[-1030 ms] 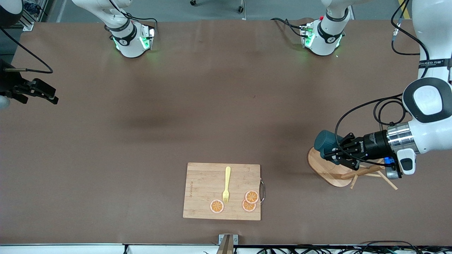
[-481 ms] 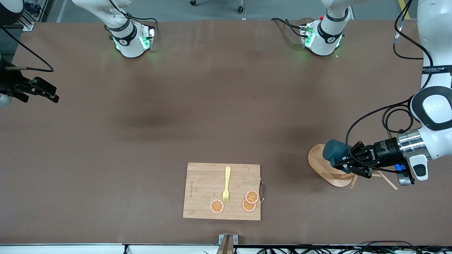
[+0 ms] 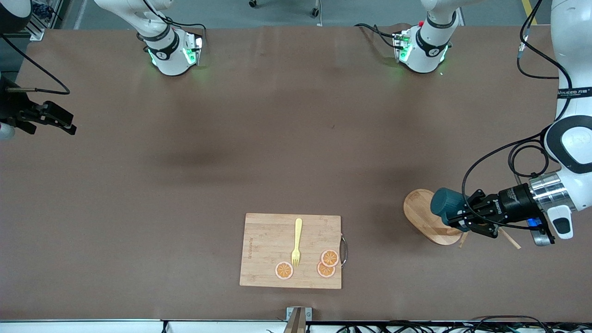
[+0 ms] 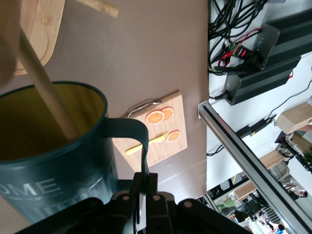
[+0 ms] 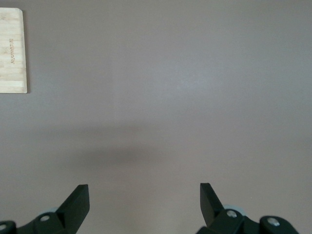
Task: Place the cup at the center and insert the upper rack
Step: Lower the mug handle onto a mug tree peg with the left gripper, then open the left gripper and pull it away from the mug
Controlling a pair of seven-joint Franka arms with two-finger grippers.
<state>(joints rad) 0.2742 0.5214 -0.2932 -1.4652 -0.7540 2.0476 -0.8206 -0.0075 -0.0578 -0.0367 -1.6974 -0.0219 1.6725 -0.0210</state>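
The upper rack [image 3: 428, 217] stands at the left arm's end of the worktop [image 3: 277, 148]; only its oval bamboo base shows plainly from the front, since the post and most pegs are covered by the left arm's wrist and by the cup [image 3: 445, 205], with a few peg tips poking out below the wrist. The left pincer [image 3: 462, 217] is clenched on the cup's small side handle, holding the cup tipped on its side over the rack's base. In the left wrist view one thin wooden peg [image 4: 46, 90] runs into the cup's mustard-yellow mouth, and the cup's lower part is cut off by the pincer housing. The left arm comes in from the edge of the front view, its forearm bent low and nearly level with the worktop. White lettering on the cup reads in part "OME"; its first letters are cut off. The right pincer [image 3: 58, 121] hangs over bare worktop at the right arm's end, waiting, its two fingers spread wide with nothing between them; most of that arm is out of frame. A bamboo cutting board [image 3: 291, 250] lies near the front camera's edge, carrying a yellow fork [image 3: 296, 242] and three orange slices [image 3: 326, 264]. Small print along one edge of the board is too fine to read.
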